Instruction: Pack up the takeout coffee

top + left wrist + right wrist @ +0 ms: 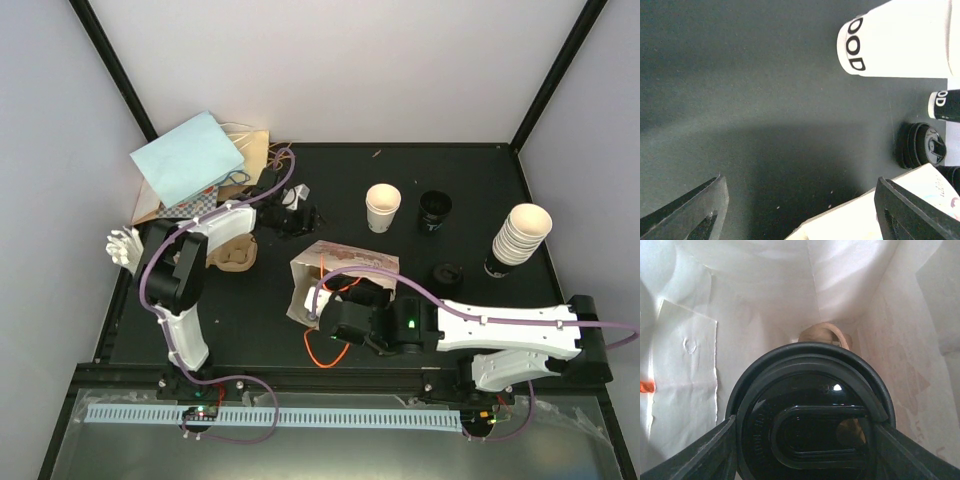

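Your right claw (804,426) pinches the lidded cup (810,390) between its fingers; it is likely light and crushable, so squeeze gently. Left claw (800,181) gapes empty.

Left arm (185,335) & right arm (515,326): white shells, black joints, purple cables (610,323); green LED (413,323) on right; dark fingers (695,210).

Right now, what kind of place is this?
Probably a robot test booth, not a café: plain white walls box in a black table, a left arm and right arm are bolted to its edge, with stacked paper cups laid out.
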